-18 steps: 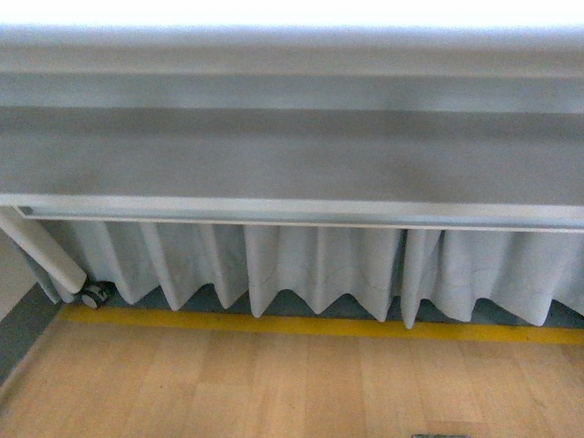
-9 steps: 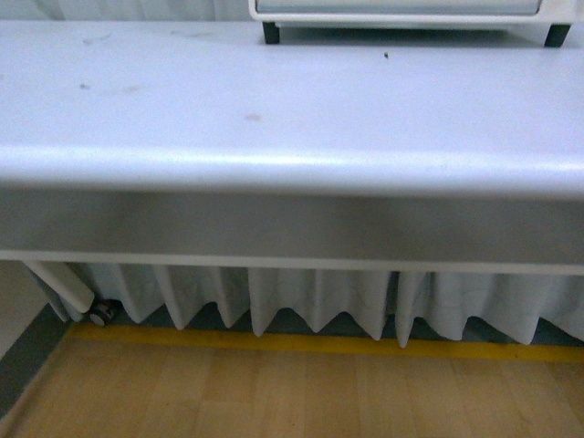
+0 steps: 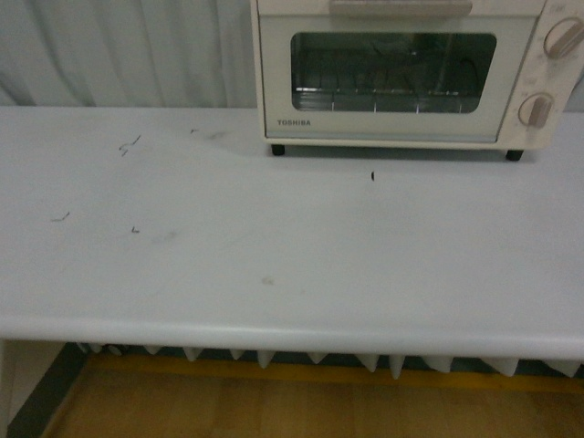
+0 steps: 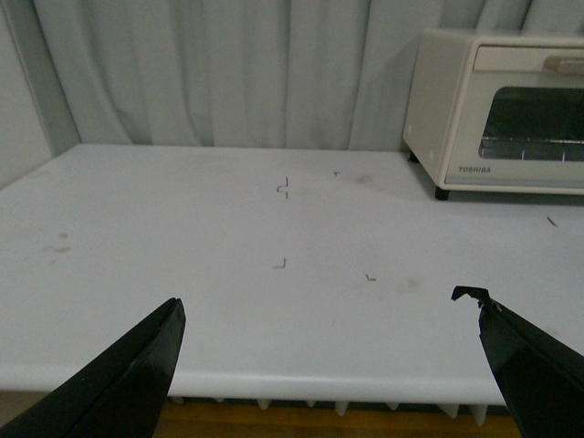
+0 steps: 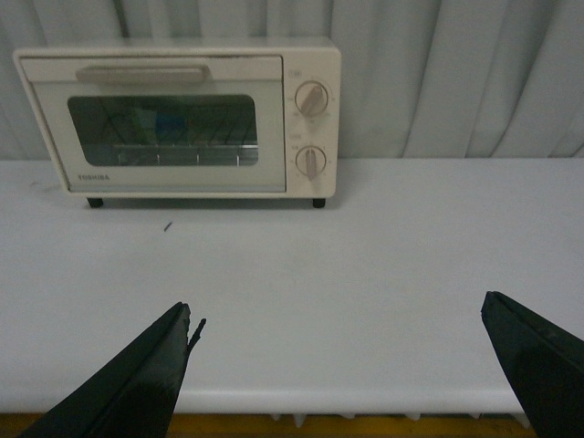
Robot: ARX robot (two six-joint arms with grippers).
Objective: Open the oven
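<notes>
Oven [image 3: 401,78] is noted at about 1 o'clock on the white table [image 3: 274,265], set back at the far edge against the pale curtain [image 3: 128,55], its front turned toward the robot. Door is seen shut, and a wire rack [image 3: 392,91] is made out through the glass. Beige bar handle [image 3: 401,7] runs along the door at 12 o'clock, so the hinge is judged to lie at 6 o'clock and the door to drop forward. The bare tabletop in front of it is judged to have been left for that swing, with only a small dark speck [image 3: 372,175] found there. Two round knobs [image 3: 536,110] are stacked at 3 o'clock of the door, apart from the handle. Neither arm is caught in the front view. Left gripper [image 4: 319,301] is held over the near table edge, fingers spread wide and empty, and the oven is seen from it well off toward 2 o'clock. Right gripper [image 5: 336,306] is likewise parted wide with nothing between the fingers, and the oven is faced almost squarely from it, toward 11 o'clock and well apart. The wide spread is judged to be readiness for bracketing the bar. The right arm is judged the better placed. No contact has yet been made, so the task is judged barely begun, with the approach to the handle to come.
</notes>
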